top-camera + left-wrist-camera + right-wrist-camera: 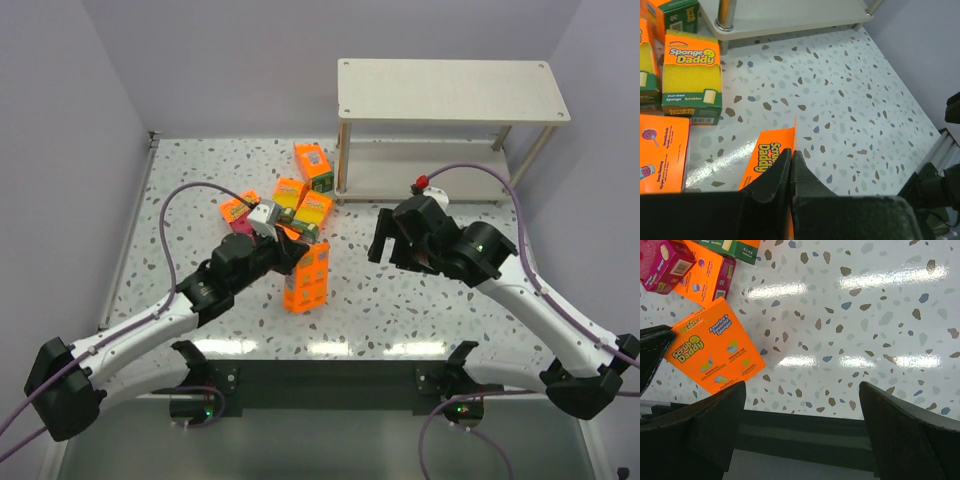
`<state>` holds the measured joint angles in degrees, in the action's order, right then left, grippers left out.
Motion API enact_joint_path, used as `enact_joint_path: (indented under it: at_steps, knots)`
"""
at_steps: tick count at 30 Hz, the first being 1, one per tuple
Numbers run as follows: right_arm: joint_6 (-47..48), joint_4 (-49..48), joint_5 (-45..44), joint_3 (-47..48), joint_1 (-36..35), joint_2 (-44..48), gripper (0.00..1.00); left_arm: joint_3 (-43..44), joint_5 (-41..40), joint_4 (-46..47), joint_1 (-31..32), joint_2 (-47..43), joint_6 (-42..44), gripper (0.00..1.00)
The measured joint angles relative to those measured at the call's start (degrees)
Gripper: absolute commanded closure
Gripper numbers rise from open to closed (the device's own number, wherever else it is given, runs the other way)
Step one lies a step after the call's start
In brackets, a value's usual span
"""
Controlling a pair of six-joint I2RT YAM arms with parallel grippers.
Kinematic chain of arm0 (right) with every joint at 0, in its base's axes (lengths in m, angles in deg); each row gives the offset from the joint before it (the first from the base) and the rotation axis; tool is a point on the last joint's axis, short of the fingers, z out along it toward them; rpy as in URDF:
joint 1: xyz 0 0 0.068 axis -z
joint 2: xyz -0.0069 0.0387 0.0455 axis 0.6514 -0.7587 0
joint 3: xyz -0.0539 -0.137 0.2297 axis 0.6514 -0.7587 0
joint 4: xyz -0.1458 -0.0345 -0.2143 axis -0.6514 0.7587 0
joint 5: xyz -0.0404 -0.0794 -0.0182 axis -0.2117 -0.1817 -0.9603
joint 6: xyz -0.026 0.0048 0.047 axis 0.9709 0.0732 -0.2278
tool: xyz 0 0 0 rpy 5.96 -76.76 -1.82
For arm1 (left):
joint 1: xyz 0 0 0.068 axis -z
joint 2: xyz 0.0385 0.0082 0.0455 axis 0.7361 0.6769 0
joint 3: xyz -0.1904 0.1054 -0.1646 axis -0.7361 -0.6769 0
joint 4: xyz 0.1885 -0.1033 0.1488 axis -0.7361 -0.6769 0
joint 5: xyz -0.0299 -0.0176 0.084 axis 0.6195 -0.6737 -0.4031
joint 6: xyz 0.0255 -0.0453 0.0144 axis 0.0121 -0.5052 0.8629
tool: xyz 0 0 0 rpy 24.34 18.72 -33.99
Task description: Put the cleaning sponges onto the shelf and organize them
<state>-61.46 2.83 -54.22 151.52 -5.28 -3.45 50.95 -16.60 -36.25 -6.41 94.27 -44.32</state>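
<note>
My left gripper (292, 251) is shut on the top edge of a bright orange Scrub Daddy sponge pack (307, 279), which hangs below it over the table's middle. The left wrist view shows the fingers (777, 172) pinching that pack (765, 152). Several other sponge packs (300, 195) lie clustered behind it, one (313, 166) by the shelf leg. The two-tier whitish shelf (450, 90) stands at the back right. My right gripper (384, 238) is open and empty in front of the shelf, right of the held pack (715, 352).
A yellow-and-green Sponge Daddy pack (692, 75) and a flat orange pack (662, 150) lie left of the held one. The shelf's lower board (790, 15) and a leg (725, 15) are just beyond. A magenta pack (665, 262) lies near the cluster.
</note>
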Motion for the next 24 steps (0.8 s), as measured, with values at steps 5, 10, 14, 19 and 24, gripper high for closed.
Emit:
enact_joint_path:
  at_steps: [5,10,14,19,24]
  knots:
    - [0.02,-0.09,0.7,0.2,0.55,-3.06,0.02,-3.06,-20.31,2.49,12.92,-0.26,3.96,1.0]
    - [0.02,-0.52,2.73,1.14,2.14,-6.43,0.02,-5.03,-38.1,5.46,27.23,2.51,8.13,1.0]
    - [-0.04,-1.84,7.45,1.53,4.52,-7.63,0.02,-4.96,-52.57,8.61,36.92,5.55,12.48,1.0]
    - [-0.72,-4.85,16.74,0.92,7.06,-8.74,0.05,-3.5,-64.0,11.58,47.17,11.5,18.21,1.0]
    - [-1.38,-7.37,26.43,-1.03,7.06,-10.99,0.07,-1.77,-72.52,12.61,54.42,15.89,22.36,1.0]
